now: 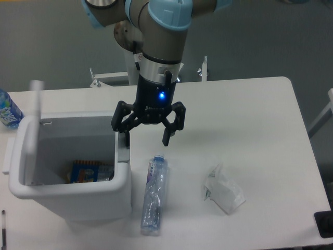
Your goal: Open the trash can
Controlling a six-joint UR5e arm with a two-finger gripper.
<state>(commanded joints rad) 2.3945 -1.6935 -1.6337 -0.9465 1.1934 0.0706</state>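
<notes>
While its two fingers splay wide apart, the end effector (147, 138) holds nothing; it hangs off the arm (158, 47) with a blue light lit on the body. Left fingertip (125, 139) sits at the trash can's right rim, right over the small grey push tab (123, 154); whether it touches the tab or just hovers over it cannot be told from this view. Right fingertip hangs free over bare worktop (250, 120). Placement makes sense: one finger over the tab is how the latch would get pressed, no grip needed, so the wide spread looks deliberate.

Trash can (70, 195) stands at roughly 8 o'clock from the end effector, at the worktop's left side. Its lid (32, 130) stands up along the left edge, blurred at the top, so it seems mid-swing. Inside is open to view, with a blue-orange packet (88, 171) at the bottom. Judged from this, opening looks done or nearly so.

At 6 o'clock, just beside the can's right wall, lies a crushed clear plastic bottle (153, 195). At 4 o'clock, well apart, a crumpled white wrapper (223, 191). Far left, at 9 o'clock, a blue-labelled bottle (8, 110) is cut by the frame edge.
</notes>
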